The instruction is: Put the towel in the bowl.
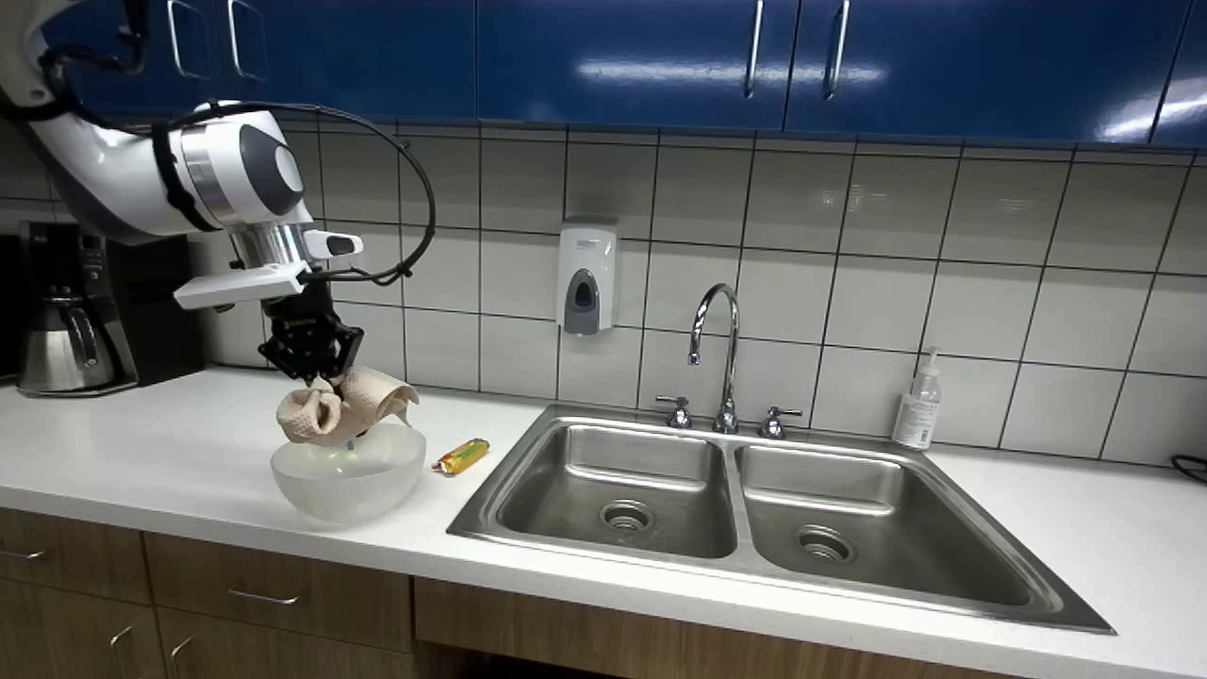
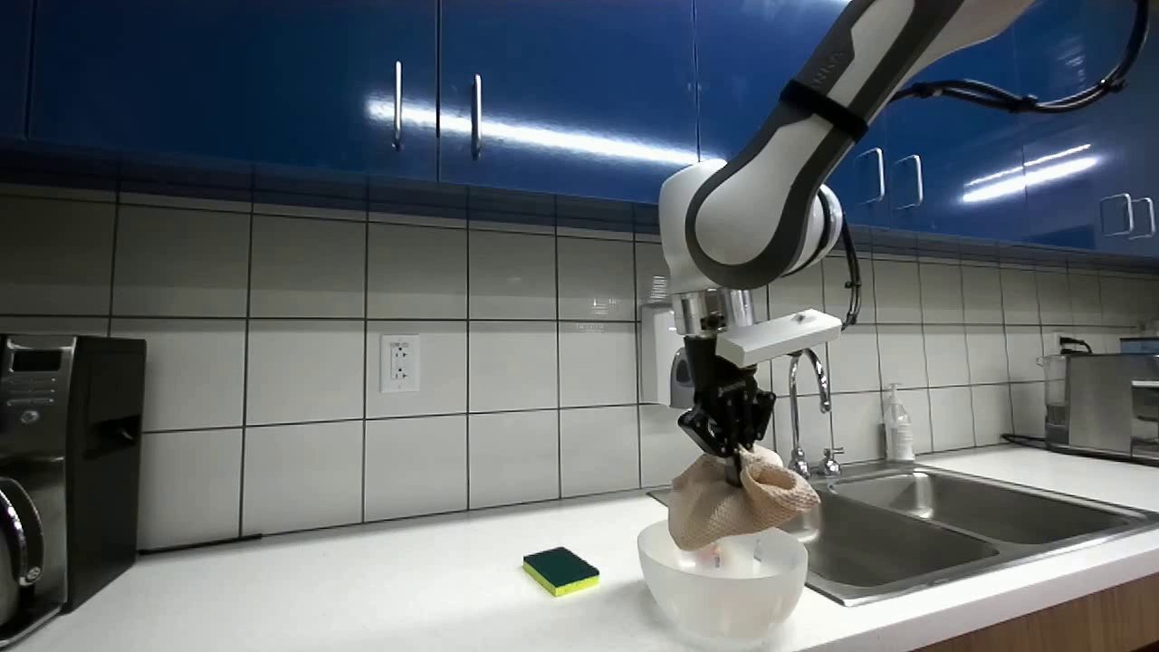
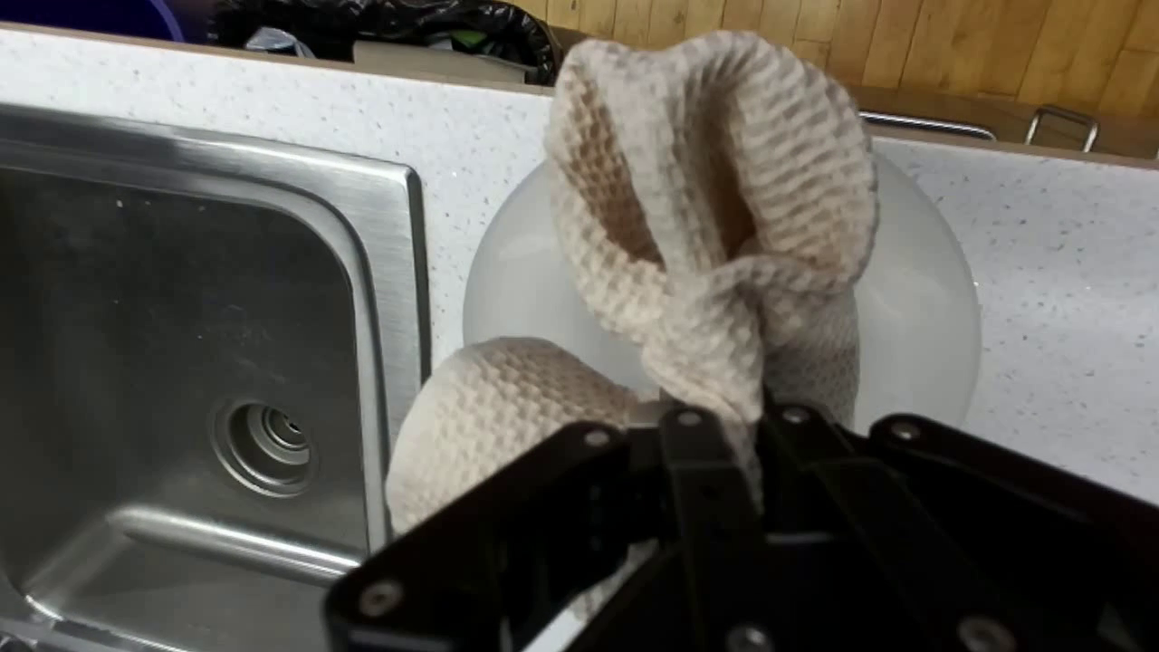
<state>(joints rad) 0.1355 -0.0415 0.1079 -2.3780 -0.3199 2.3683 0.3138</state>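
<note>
Wrist view showed the hand nearly closed, a fold of the towel pinched in it and the rest bulging beyond and beside its grip. In both exterior views the towel hung under the hand, over the bowl.

Readable text: none with certainty.
Robot arm: faint letters, not clear enough.
Pump bottle: near the back edge of the countertop; its label carries print, too small for reading.
Yellow packet: between back and front edges; marks not readable.
</note>
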